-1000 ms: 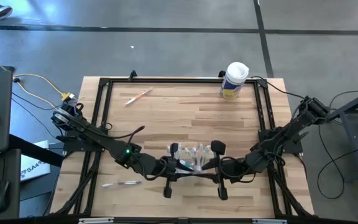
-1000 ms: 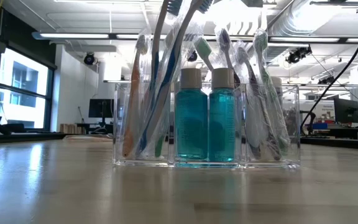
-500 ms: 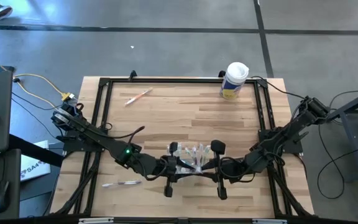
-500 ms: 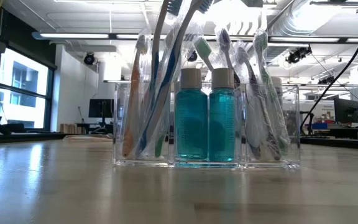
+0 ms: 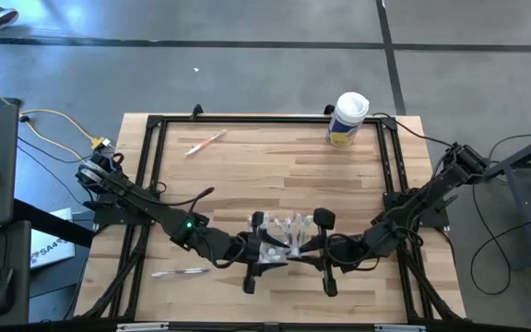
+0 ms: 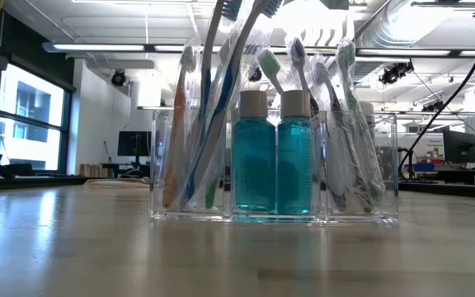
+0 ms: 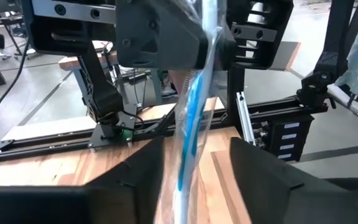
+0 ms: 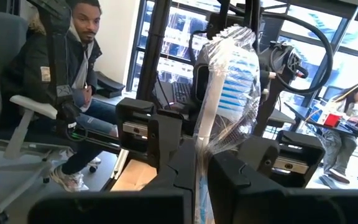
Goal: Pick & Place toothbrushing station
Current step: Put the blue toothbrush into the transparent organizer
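Grey concrete floor, bright windows, ceiling lights.

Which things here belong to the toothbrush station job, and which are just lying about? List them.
Job:
- clear organizer with toothbrushes and blue bottles
- wrapped toothbrush in right claw
- wrapped toothbrush between left claw fingers
- loose toothbrushes

Lying about:
- white canister

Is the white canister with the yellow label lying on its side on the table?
No, the white canister stands upright at the far right corner of the table, its round lid facing the overhead camera.
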